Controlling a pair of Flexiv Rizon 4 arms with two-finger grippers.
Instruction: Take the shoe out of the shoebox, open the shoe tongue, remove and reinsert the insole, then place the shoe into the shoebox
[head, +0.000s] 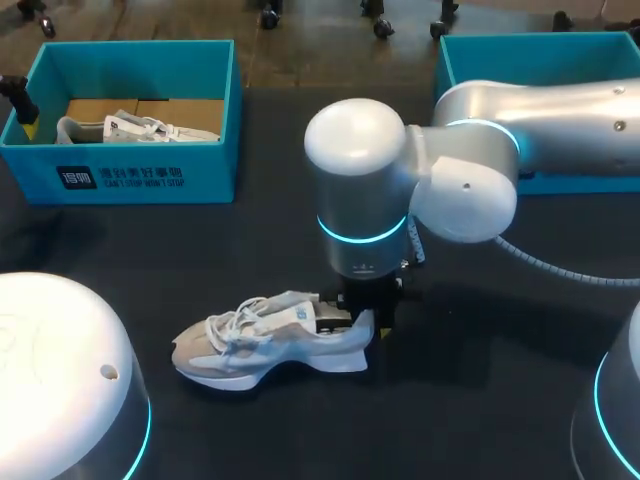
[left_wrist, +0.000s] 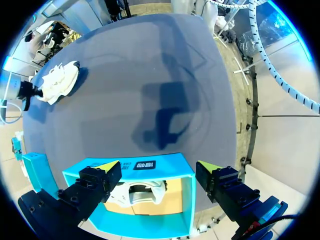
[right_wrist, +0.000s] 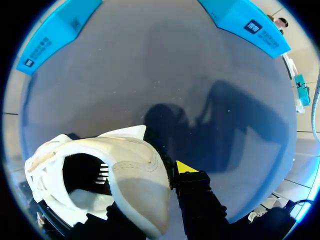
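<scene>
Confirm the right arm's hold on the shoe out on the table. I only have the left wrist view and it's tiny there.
Observer: The right gripper is at the heel of the shoe, jaws shut on the heel wall, one finger inside the opening and the other outside.
Operator: Is the shoe off the table?
Observer: No. It stands upright on its sole on the table, toe towards the robot's left.
Operator: Any box besides this shoebox?
Observer: Yes, a second teal box at the table's far right. The right arm hides its inside.
</scene>
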